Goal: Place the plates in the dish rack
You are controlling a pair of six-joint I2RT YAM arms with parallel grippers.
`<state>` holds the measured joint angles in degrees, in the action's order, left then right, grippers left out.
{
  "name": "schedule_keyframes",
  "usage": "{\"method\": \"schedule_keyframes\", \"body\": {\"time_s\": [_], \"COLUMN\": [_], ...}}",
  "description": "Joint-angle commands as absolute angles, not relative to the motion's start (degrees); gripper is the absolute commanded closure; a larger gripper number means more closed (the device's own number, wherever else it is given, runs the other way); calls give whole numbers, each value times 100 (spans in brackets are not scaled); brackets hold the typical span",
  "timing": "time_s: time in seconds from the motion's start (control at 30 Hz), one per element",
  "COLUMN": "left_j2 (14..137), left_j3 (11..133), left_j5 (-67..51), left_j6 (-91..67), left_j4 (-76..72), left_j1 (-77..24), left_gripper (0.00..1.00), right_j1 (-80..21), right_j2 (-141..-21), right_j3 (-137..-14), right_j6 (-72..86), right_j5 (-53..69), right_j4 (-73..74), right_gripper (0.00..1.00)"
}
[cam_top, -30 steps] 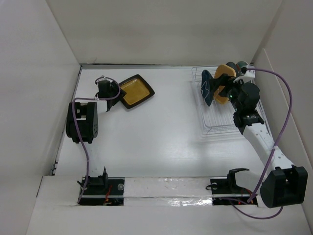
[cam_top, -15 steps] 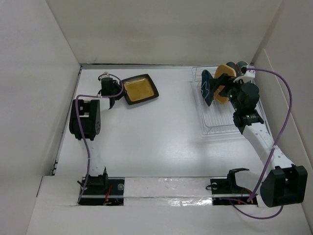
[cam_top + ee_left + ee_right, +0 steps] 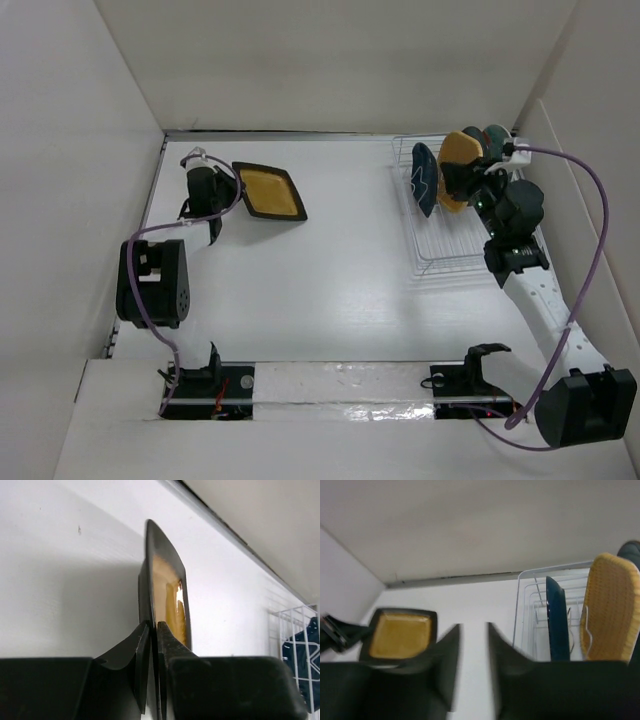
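Left claw [image 3: 154,627] pinches the rim of the mustard-centred square plate [image 3: 270,192], tilted on edge far left, presumably for slotting; right claw [image 3: 472,630] hangs narrowly parted, empty, at the part-loaded dish rack [image 3: 445,255].

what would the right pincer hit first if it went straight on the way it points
Nothing near, it seems: the right pincer faces the table, then the back wall. The rack lies right of that line, the yellow plate left; depth is unclear.
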<state>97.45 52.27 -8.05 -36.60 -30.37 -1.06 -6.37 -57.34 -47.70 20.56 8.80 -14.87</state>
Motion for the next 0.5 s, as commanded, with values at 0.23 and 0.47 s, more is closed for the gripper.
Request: {"method": "schedule_keyframes", "body": {"time_s": [0.23,0.47], "left_j2": [8421,7647], "left_j3": [4834,4527], "left_j5": [-1054,-1256], "left_j6": [-3410,-3393], "left_j4": [-3490,-3358], "left_j1": [-79,-9], "left_gripper": [100,100], "right_j1": [-2309,-3014], "right_j2": [-7633,-9604], "right_j3": [-5282,-5958], "right_j6": [2907,3910], "right_j5": [2399,2734], "right_j4": [-2741,-3945], "right_gripper": [59,23]}}
